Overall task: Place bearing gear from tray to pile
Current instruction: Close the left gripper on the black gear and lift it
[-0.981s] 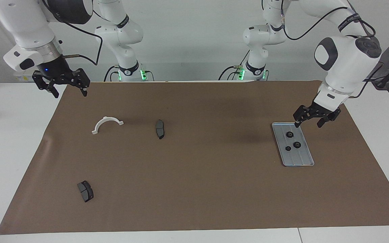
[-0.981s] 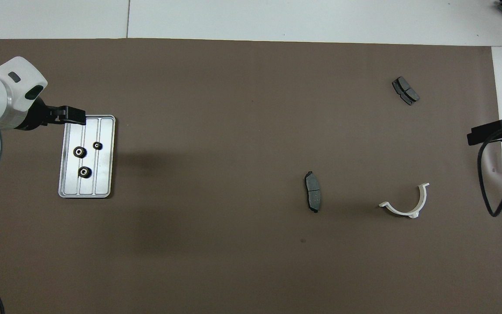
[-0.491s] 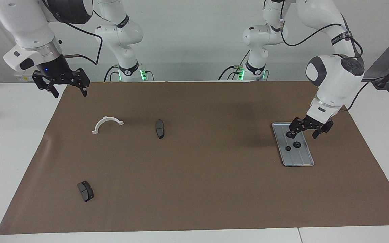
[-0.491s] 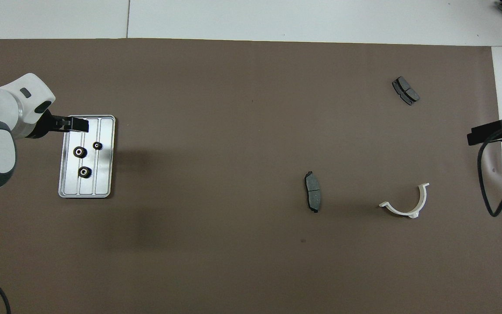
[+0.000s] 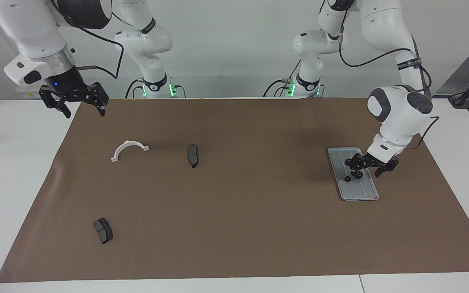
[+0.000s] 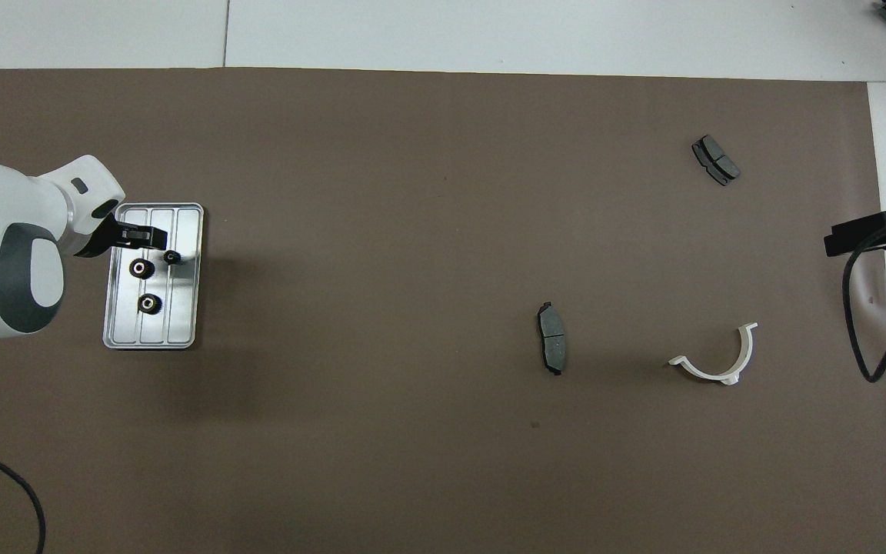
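The silver-grey ridged tray (image 5: 360,194) (image 6: 185,308) lies at the left arm's end of the brown mat. Three small black bearing gears (image 6: 141,268) (image 6: 171,256) (image 6: 150,304) sit on it. In the facing view two of them (image 5: 347,178) (image 5: 357,175) show just under my left gripper (image 5: 362,170) (image 6: 143,235). It hangs low over the tray, and I cannot tell whether it touches a gear. No pile of gears shows. A grooved dark grey brake pad (image 5: 103,230) (image 6: 715,160) lies alone, farther from the robots, toward the right arm's end. My right gripper (image 5: 84,113) waits open and empty above the mat's corner.
A second brake pad (image 5: 192,155) (image 6: 552,348) lies mid-mat. The white half-ring bracket (image 5: 129,150) (image 6: 718,355) lies beside it, toward the right arm's end. A black cable (image 6: 866,308) hangs from the right arm.
My left gripper has come down from above the tray's rim to just over the gears. The gears, the pads and the right arm have not moved.
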`<state>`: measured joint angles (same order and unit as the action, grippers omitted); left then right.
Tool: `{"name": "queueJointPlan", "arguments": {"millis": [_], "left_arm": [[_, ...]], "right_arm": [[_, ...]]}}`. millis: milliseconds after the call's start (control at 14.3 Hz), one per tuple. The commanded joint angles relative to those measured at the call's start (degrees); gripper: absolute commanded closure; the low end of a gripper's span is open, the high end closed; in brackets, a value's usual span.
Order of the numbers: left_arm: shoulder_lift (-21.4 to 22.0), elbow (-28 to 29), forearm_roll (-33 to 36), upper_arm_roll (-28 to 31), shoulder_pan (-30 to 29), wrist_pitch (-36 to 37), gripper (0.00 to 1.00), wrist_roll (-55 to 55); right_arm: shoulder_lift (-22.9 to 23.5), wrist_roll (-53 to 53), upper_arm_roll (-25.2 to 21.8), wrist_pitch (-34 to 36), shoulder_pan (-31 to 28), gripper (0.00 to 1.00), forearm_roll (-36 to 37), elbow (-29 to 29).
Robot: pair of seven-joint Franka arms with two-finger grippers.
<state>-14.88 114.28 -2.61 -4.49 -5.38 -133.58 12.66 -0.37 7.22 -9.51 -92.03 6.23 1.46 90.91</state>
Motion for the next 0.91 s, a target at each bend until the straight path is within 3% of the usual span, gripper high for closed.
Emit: {"name": "queueJointPlan", "arguments": {"millis": [0,210,841], "left_arm": [[0.2,3.1,-0.9,0.1,0.0,-2.4,0.46,3.5],[-0.4,3.1,-4.3,0.0,0.5,-4.0,0.49,3.5],[-2.1,4.0,-4.4,0.1,1.2,-8.2,0.53,3.7]], "right_arm": [[-1.1,1.2,0.1,0.5,-0.3,0.00,0.3,1.0],[-1.1,1.1,0.1,0.5,-0.6,0.00,0.3,1.0],[-1.1,1.0,0.1,-0.2,-0.2,0.00,0.3,0.9]]}}
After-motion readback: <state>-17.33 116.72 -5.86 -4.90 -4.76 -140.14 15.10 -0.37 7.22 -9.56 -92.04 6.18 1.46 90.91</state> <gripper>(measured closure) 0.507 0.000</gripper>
